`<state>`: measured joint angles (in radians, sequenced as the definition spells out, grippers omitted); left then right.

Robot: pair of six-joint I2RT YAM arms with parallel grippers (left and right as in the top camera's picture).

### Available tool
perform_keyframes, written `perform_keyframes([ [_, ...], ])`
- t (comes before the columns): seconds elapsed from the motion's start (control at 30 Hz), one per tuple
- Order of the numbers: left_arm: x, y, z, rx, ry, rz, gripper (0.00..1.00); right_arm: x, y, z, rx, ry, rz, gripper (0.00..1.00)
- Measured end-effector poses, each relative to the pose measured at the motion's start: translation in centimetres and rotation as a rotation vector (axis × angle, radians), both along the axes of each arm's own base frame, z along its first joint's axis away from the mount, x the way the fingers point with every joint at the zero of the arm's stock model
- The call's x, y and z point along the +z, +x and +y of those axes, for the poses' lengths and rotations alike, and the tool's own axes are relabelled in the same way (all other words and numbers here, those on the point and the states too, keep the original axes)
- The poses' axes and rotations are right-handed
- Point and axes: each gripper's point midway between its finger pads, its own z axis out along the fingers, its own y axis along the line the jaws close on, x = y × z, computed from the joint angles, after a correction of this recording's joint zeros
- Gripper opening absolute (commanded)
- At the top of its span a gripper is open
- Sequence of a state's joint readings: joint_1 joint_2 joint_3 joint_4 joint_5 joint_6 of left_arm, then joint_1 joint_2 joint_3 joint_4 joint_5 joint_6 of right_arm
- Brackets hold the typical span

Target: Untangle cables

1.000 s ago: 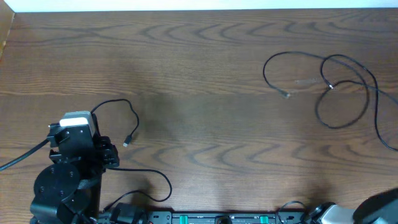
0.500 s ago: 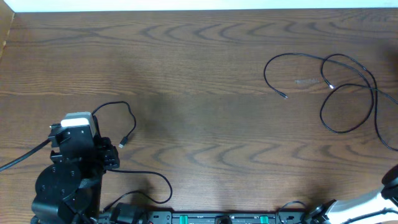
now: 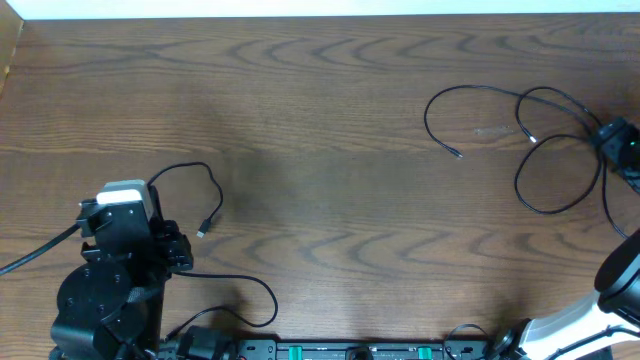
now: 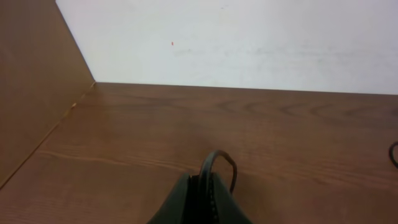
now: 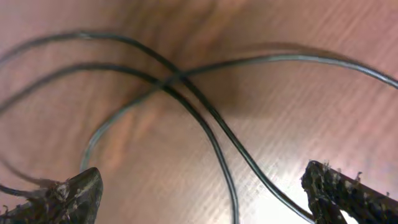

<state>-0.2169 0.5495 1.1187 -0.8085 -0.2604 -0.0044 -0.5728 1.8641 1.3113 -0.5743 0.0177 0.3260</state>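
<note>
Two thin black cables (image 3: 545, 100) lie looped over each other at the table's far right, with silvery plug tips (image 3: 458, 153) pointing to the lower right. My right gripper (image 3: 612, 135) hangs open just above their right side. In the right wrist view two strands (image 5: 186, 87) cross between its spread fingertips (image 5: 74, 190), and the gripper (image 5: 202, 180) holds nothing. At the lower left my left gripper (image 3: 135, 195) is shut on another thin cable (image 3: 205, 168), which arcs right and ends in a plug (image 3: 203, 231). That cable (image 4: 216, 159) rises from between the shut fingers (image 4: 186, 199).
A black cord (image 3: 262, 292) curls in front of the left arm's base (image 3: 105, 300). Thicker arm wiring (image 3: 30, 255) runs off the left edge. An equipment rail (image 3: 350, 351) lines the front edge. A wooden side panel (image 4: 31, 93) stands at the left, with a white wall behind.
My right arm has come down from high up to the tangle, and its jaws have opened. The right cables shifted slightly. The left arm has stayed put.
</note>
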Motion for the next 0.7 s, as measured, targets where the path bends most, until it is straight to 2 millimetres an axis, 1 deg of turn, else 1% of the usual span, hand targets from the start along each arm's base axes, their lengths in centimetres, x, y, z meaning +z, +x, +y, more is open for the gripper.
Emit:
perform_keyframes([
  [0.07, 0.0, 0.0, 0.0, 0.0, 0.0, 0.0, 0.08, -0.2, -0.1, 0.7, -0.006, 0.013, 0.014, 0.99],
  [0.17, 0.0, 0.0, 0.0, 0.0, 0.0, 0.0, 0.07, -0.5, 0.3, 2.4, -0.025, 0.074, 0.004, 0.99],
  [0.27, -0.1, 0.0, 0.0, 0.0, 0.001, 0.003, 0.08, -0.5, 1.6, 4.8, -0.007, 0.14, -0.03, 0.99],
  [0.4, -0.1, 0.0, 0.0, 0.0, 0.001, 0.003, 0.07, -0.2, 3.9, 8.5, 0.089, 0.163, -0.063, 0.99],
  [0.43, -0.1, 0.0, 0.0, 0.0, 0.001, 0.003, 0.08, 0.0, 4.6, 9.4, 0.119, 0.149, -0.07, 0.99],
  [0.53, -0.1, 0.0, 0.0, 0.0, 0.001, 0.003, 0.08, 0.3, 6.1, 11.3, 0.171, 0.096, -0.083, 0.99],
  [0.63, -0.2, -0.1, 0.0, 0.0, 0.002, 0.009, 0.07, 0.9, 7.5, 12.4, 0.204, 0.032, -0.109, 0.99],
  [0.7, -0.4, -0.1, 0.0, 0.0, 0.003, 0.016, 0.08, 1.4, 8.5, 12.6, 0.23, -0.01, -0.14, 0.99],
])
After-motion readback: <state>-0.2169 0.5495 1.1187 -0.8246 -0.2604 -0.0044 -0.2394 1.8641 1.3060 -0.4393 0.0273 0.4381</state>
